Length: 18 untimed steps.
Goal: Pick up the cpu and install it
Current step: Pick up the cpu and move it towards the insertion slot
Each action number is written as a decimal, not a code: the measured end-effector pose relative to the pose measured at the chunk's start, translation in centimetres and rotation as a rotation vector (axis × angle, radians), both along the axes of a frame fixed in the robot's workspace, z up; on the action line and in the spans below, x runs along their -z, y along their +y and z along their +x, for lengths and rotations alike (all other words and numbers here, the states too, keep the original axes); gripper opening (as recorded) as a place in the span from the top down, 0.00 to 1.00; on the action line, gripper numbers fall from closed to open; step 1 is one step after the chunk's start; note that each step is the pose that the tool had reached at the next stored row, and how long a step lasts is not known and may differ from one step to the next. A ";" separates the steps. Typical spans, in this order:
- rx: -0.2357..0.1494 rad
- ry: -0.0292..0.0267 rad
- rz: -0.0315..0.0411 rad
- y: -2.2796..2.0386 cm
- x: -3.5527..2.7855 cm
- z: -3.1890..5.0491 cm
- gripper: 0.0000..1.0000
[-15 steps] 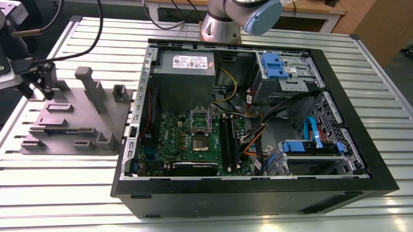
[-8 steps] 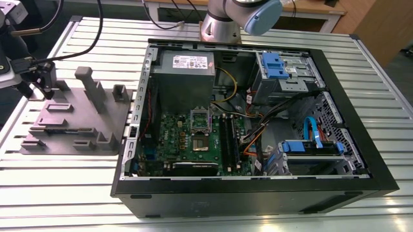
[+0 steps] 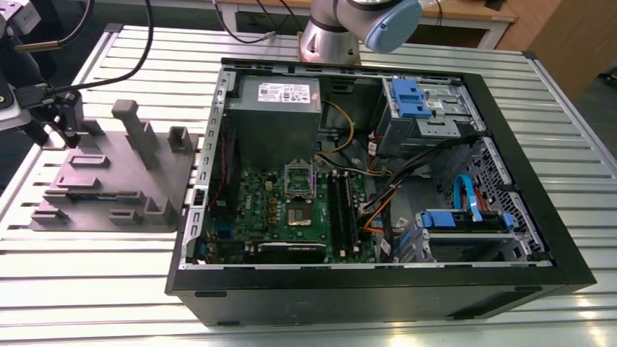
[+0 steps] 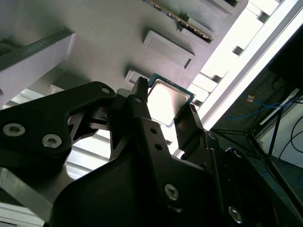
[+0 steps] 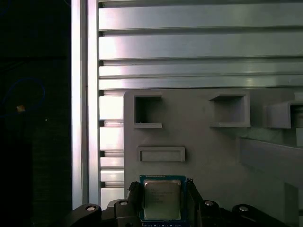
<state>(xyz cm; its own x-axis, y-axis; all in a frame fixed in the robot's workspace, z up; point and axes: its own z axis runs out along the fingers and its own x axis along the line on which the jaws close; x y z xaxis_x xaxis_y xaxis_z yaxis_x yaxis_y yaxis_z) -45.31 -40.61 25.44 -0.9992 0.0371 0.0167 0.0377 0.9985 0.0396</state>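
An open computer case (image 3: 386, 289) lies on its side on a slatted metal bench (image 3: 97, 275), filling the middle and the exterior view's right. Inside it sit a green circuit board (image 3: 289, 210), a grey power supply box (image 3: 274, 97) and blue drive holders (image 3: 410, 97). The robot arm's base (image 3: 337, 29) stands at the top centre, behind the case.

At the exterior view's left, just beside the case, a grey plastic plate (image 3: 106, 181) with upright blocks rests on the bench. The black gripper (image 3: 58, 137) is at the plate's far left corner, near the upper left of the frame.

In both wrist views the gripper (image 5: 162, 188) (image 4: 165, 98) is clamped on the cpu (image 5: 162, 198) (image 4: 166, 100), one finger pressed to each of two opposite edges. The cpu is a small square chip with a silvery top and a thin dark rim, and it is over the plate (image 5: 213, 156) (image 4: 94, 28), close to its edge. It is lifted clear of the plate.
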 end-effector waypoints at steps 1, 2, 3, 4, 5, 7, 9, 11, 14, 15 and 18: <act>0.000 0.0000 0.0000 0.00 -0.02 0.00 0.53; 0.000 0.0000 0.0000 0.00 -0.04 0.00 0.53; 0.000 -0.0001 0.0000 0.00 -0.06 0.00 0.53; 0.000 -0.0001 0.0000 0.00 -0.08 0.00 0.53; 0.000 -0.0001 0.0000 0.00 -0.10 0.00 0.53; 0.000 -0.0001 0.0000 0.00 -0.14 0.00 0.53; 0.000 0.0000 0.0000 0.00 -0.19 0.00 0.53; 0.000 0.0000 0.0000 0.00 -0.27 0.00 0.53; 0.000 0.0000 0.0000 0.00 -0.39 0.00 0.53; 0.000 0.0000 0.0000 0.00 -0.44 0.00 0.53; 0.000 -0.0002 0.0001 0.00 -0.57 0.00 0.53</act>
<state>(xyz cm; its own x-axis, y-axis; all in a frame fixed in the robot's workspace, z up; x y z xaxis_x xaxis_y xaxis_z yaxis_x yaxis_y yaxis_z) -45.31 -40.61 26.01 -0.9992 0.0370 0.0166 0.0377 0.9985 0.0397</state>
